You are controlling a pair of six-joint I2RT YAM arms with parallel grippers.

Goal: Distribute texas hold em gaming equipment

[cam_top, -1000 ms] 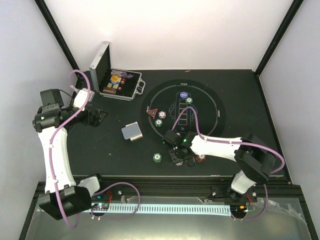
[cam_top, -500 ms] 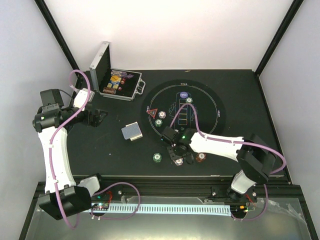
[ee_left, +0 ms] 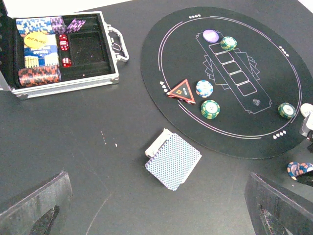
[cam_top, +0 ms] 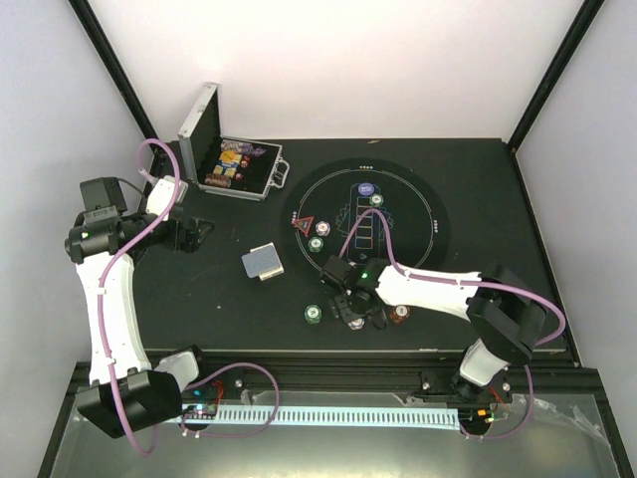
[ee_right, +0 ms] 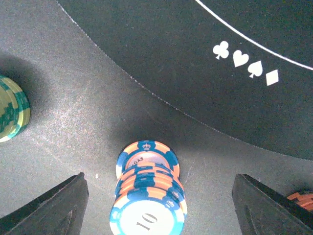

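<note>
Lower right jaws (wide, left jaws likewise) straight down around the blue-orange chip stack (ee_right: 148,196) without brushing it.

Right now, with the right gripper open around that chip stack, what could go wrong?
1. The orange-and-blue chip stack sits staggered, not squared, inside the open right gripper; a sideways brush while lowering could topple it.
2. Fallen chips could roll into the green chips nearby.
</note>
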